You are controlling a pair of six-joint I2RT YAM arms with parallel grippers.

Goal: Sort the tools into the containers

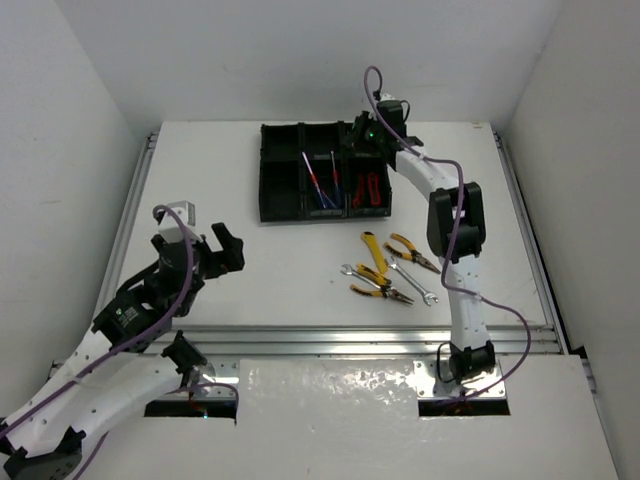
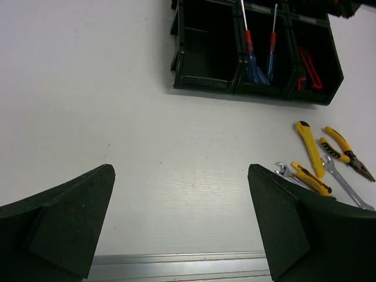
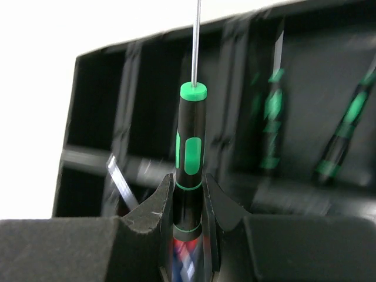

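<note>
From my end the tray (image 2: 205,82) looks like black plastic with a slight sheen. The table (image 2: 117,129) is white and matt, with a brushed metal rail (image 2: 176,261) at its edge. The tiny screwdriver (image 3: 190,158) has a glossy plastic handle and thin metal shaft; the wrenches (image 2: 341,183) are shiny bare metal.

Mini driver (image 3: 191,141) in R gripper (image 3: 187,187), over tray (image 1: 264,180); driver pair (image 1: 320,180) in compt. near-middle; pliers (image 1: 381,291), wrenches (image 1: 410,282) nearer, on table (image 1: 210,180).
</note>
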